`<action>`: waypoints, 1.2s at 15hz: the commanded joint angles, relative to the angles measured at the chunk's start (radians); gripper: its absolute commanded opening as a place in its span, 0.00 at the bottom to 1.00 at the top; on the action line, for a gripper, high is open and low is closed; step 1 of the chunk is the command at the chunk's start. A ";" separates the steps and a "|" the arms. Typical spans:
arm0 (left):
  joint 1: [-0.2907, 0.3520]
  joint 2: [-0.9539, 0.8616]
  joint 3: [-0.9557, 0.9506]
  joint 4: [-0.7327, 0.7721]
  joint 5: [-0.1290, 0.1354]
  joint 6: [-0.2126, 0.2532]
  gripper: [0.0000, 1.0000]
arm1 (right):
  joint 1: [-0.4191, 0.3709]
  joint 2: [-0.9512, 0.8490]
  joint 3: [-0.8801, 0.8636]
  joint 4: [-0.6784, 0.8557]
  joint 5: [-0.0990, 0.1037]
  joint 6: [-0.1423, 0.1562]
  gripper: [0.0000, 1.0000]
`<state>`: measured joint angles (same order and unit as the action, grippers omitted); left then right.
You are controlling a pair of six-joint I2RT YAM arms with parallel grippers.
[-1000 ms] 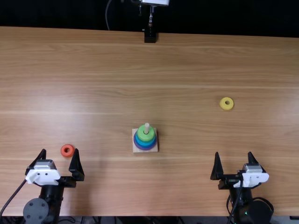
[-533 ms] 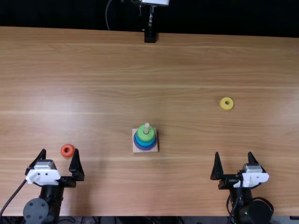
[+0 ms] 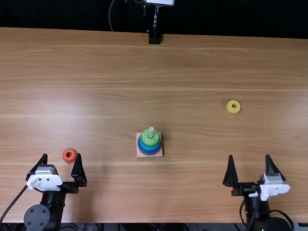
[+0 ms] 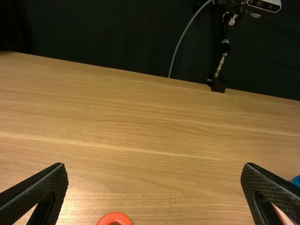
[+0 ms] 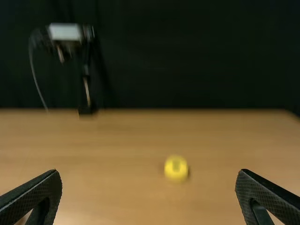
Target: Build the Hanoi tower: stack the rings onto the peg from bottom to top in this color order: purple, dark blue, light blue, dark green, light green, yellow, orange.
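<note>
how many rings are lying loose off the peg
2: the orange ring on the table near the left gripper, and the yellow ring well ahead of the right gripper.

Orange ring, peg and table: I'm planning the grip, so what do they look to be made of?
The orange ring looks smooth and evenly coloured, so painted wood or plastic. The peg is pale and plain, probably bare wood. The table shows long grain streaks and a soft sheen: wood or a wood-look laminate; the look leaves that open.

High top view steeply down, two lower, closer wrist views facing forward, far table edge (image 3: 231,42) in all
</note>
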<state>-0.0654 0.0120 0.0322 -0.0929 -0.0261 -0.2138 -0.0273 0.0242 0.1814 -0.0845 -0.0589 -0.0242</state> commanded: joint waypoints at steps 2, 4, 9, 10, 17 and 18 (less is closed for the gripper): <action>0.006 -0.012 -0.032 0.001 -0.011 0.004 1.00 | -0.010 0.161 0.202 0.012 0.009 0.008 1.00; 0.006 -0.012 -0.032 0.001 -0.009 0.004 1.00 | -0.008 0.339 0.342 0.013 0.009 0.015 1.00; 0.006 -0.012 -0.032 0.001 -0.009 0.004 1.00 | -0.002 0.744 0.613 0.017 -0.002 0.002 1.00; 0.006 -0.012 -0.032 0.001 -0.011 0.004 1.00 | -0.002 0.827 0.644 0.019 0.002 -0.007 1.00; 0.006 -0.012 -0.032 0.001 -0.011 0.004 1.00 | -0.010 1.432 0.940 -0.112 0.004 -0.121 1.00; 0.006 -0.012 -0.032 0.001 -0.011 0.004 1.00 | -0.013 1.484 0.952 -0.134 0.004 -0.121 1.00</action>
<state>-0.0654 0.0120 0.0322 -0.0925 -0.0265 -0.2142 -0.0273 1.4857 1.0985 -0.2134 -0.0593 -0.1345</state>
